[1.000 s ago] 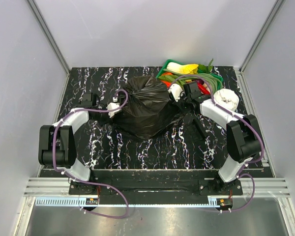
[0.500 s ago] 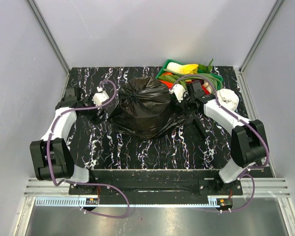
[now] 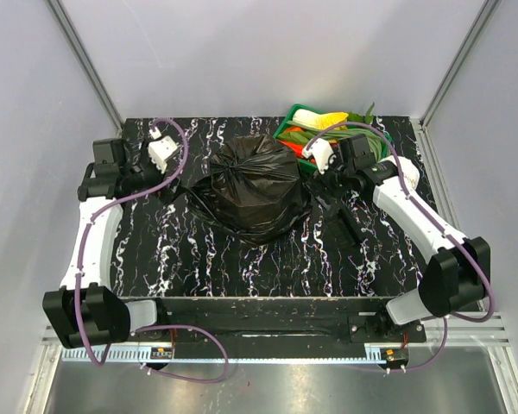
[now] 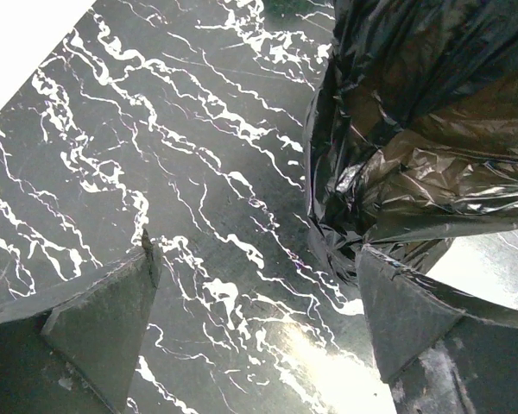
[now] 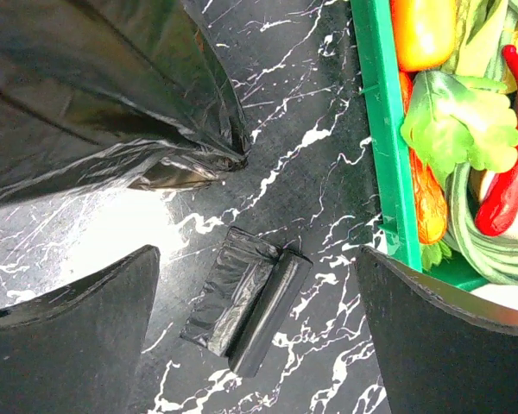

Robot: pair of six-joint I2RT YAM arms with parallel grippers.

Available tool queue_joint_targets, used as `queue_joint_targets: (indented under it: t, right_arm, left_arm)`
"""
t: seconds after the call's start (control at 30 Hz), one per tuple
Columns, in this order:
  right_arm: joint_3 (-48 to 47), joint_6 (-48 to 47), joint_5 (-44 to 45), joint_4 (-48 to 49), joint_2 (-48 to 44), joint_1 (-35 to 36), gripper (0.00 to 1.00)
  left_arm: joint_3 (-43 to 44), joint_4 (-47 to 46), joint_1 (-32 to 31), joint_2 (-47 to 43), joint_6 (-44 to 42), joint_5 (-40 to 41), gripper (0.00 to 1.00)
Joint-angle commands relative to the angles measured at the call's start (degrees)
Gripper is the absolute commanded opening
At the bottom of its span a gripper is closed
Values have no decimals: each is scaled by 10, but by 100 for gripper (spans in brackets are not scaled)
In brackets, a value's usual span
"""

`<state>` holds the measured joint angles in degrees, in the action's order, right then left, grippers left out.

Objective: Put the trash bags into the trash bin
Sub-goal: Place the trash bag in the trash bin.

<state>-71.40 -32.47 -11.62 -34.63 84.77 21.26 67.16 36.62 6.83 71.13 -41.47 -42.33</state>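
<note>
A large crinkled black trash bag (image 3: 250, 185) sits as a knotted-looking mound in the middle of the table; its glossy folds fill the upper right of the left wrist view (image 4: 423, 112). The trash bin is hidden. A small folded black trash bag bundle (image 5: 250, 310) lies flat on the table below my right gripper. My left gripper (image 4: 255, 259) is open over bare table just left of the big bag and holds nothing. My right gripper (image 5: 257, 259) is open too, between the bag's edge (image 5: 112, 95) and the green tray.
A green tray (image 3: 287, 128) of vegetables stands at the back right, its rim (image 5: 382, 129) close to my right finger. A white object (image 3: 407, 170) lies behind the right arm. Grey walls enclose the black marbled table (image 3: 242, 259).
Both grippers have opened and let go of the big bag. The left arm has swung back to the left, away from it. The right gripper has risen a little.
</note>
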Motion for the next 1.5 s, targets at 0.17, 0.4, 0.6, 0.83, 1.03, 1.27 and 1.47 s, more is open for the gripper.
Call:
queue_joint_targets:
  t: [0.17,0.4,0.6,0.83,1.03,1.27,1.47]
  right_arm:
    - [-65,-27,-30,-89,-71,-3,100]
    - [-264,-3,-163,-171,-54,11,95]
    - [-401,14,-170,-181,42,100,94]
    - [-506,24,-153,-191,171,163,86]
    - [-567,36,-127,-217,247,197,70]
    - [-519,19,-47,-230,253,208,59]
    - [-484,11,1,-257,269,215,59]
  left_arm:
    - [-63,48,3,-41,-65,25,99]
    - [-126,71,3,-75,-96,33,99]
    - [-117,53,3,-98,-58,25,99]
    - [-94,51,3,-78,-36,26,99]
    - [-92,50,3,-79,-41,21,99]
    - [-67,52,3,-96,-31,18,99]
    - [-23,53,3,-116,-16,22,99]
